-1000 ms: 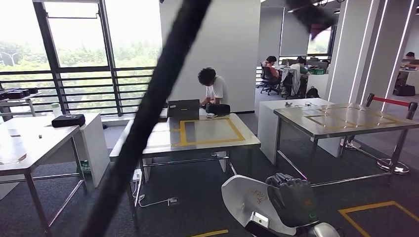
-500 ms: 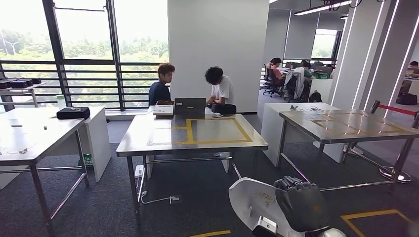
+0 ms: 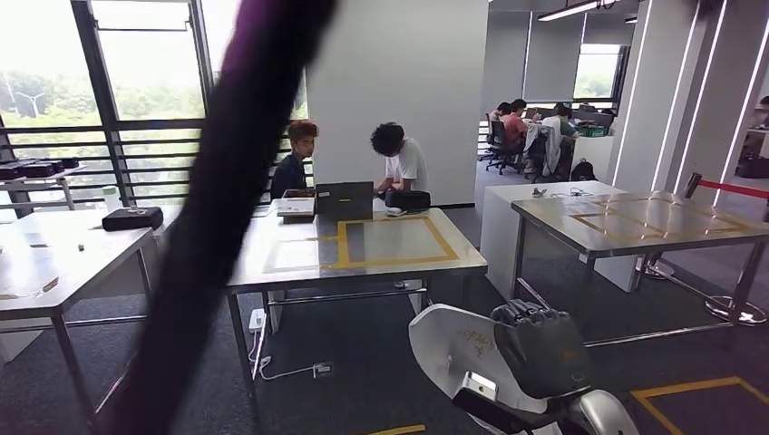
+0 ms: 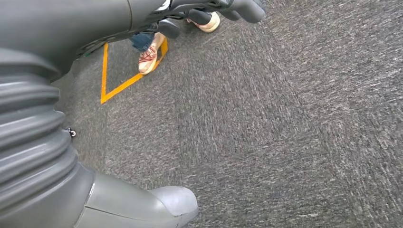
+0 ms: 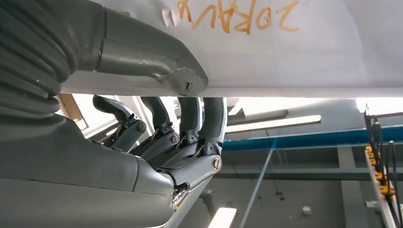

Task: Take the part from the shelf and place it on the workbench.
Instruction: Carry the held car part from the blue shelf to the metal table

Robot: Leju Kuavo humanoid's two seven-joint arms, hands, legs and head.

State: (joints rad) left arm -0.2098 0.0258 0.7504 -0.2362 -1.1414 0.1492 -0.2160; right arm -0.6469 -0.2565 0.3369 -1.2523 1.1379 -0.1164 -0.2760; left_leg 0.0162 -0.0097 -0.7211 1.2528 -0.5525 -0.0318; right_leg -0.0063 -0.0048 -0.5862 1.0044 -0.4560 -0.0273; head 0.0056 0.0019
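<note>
The part — a flat white panel with orange handwriting on its face — is low in the head view, off the floor and short of the bench, carried by the right hand. In the right wrist view the same white part lies across the thick grey thumb, and the dark fingers curl up against its underside, so the hand is clamped on the panel's edge. The left hand hangs beside the body over grey carpet; its dark fingers sit at the edge of that picture, and whether they are apart or together I cannot tell.

Ahead stands the steel bench, marked with a square of yellow tape. A laptop and a dark bag rest at its far edge, where two people are seated. A second steel bench stands to the right, another to the left. A blurred dark bar crosses the head view diagonally — what it is cannot be told.
</note>
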